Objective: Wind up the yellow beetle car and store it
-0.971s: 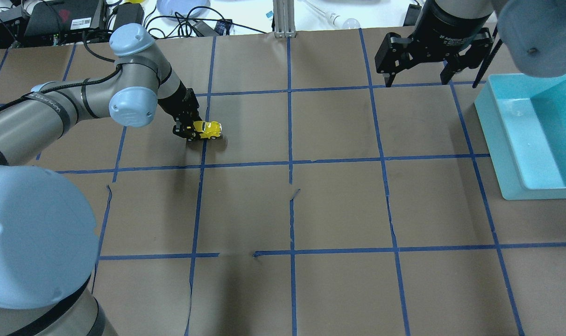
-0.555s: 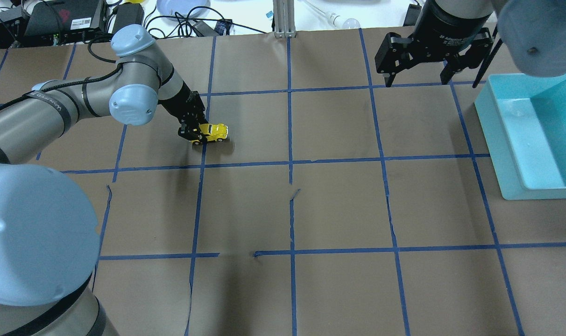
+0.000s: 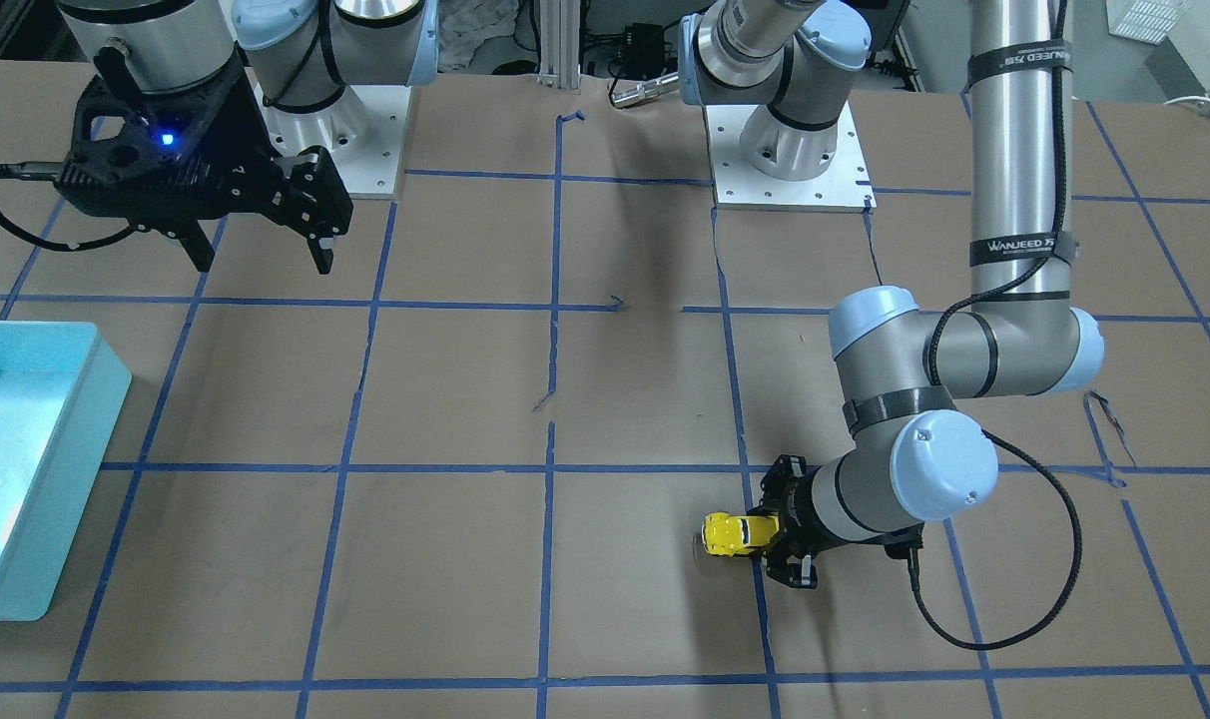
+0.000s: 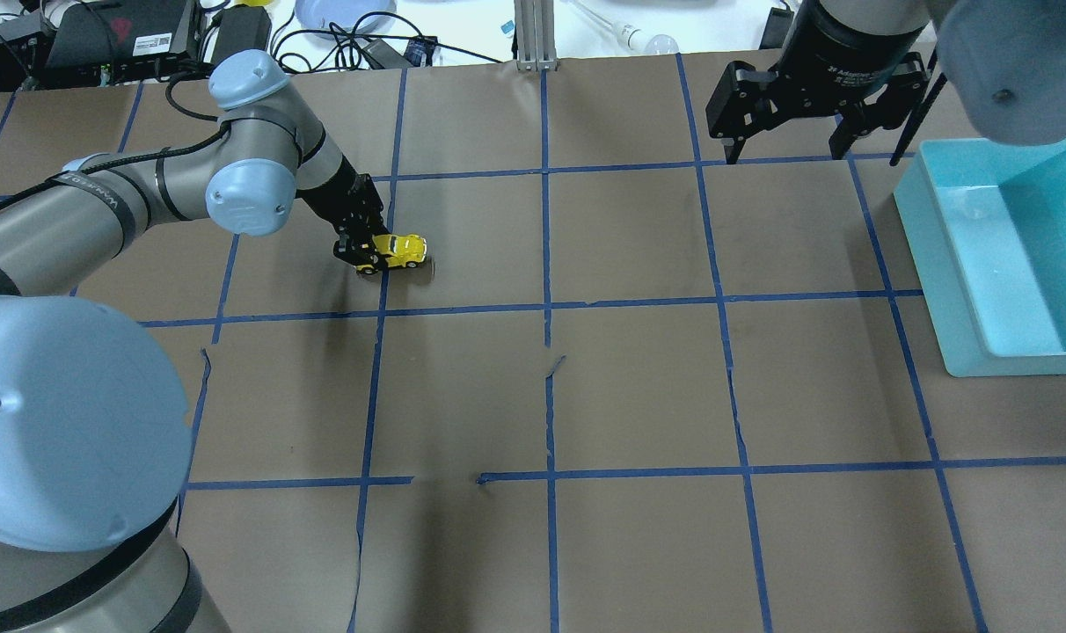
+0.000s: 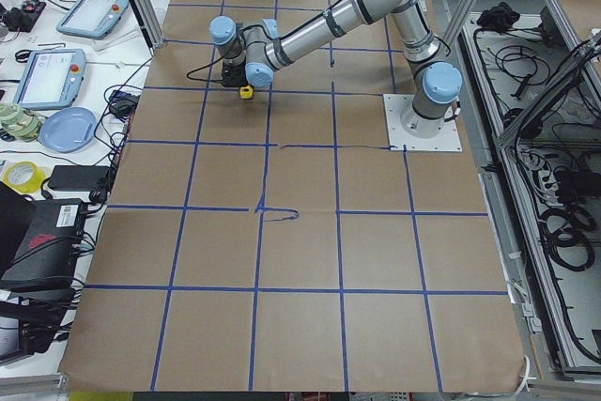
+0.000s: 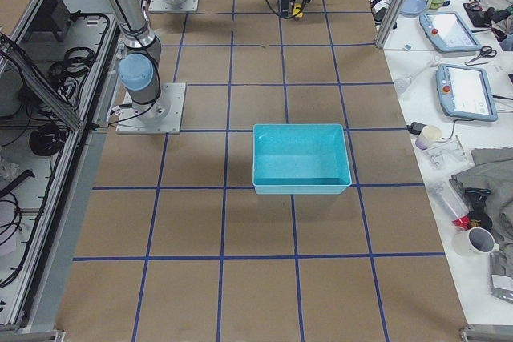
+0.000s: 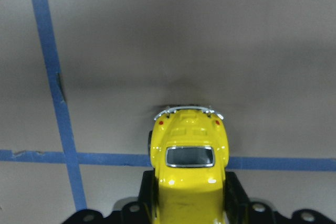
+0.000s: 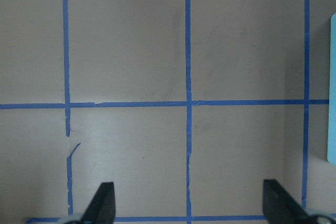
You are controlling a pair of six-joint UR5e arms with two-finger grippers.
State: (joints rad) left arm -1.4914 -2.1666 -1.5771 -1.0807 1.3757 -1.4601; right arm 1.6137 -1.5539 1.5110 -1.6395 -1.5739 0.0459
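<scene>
The yellow beetle car [image 4: 403, 249] sits low at the brown table, left of centre, its wheels at or just above the paper. My left gripper [image 4: 371, 253] is shut on its front half, with the arm reaching in low from the left. In the left wrist view the car [image 7: 189, 148] pokes forward between the black fingers [image 7: 234, 195]. It also shows in the front view [image 3: 728, 533], with the left gripper [image 3: 771, 544] behind it. My right gripper [image 4: 786, 156] hangs open and empty high at the back right, also in the front view [image 3: 264, 266] and the right wrist view [image 8: 190, 208].
A light blue bin [image 4: 925, 264] stands on the table's right side, also in the front view [image 3: 76, 469] and the right view [image 6: 300, 127]. Blue tape lines grid the brown paper. Cables, tablets and a plate lie beyond the far edge.
My left gripper has moved the car a little to the right and toward me along the table, then held nearly still. The right arm has not moved.
</scene>
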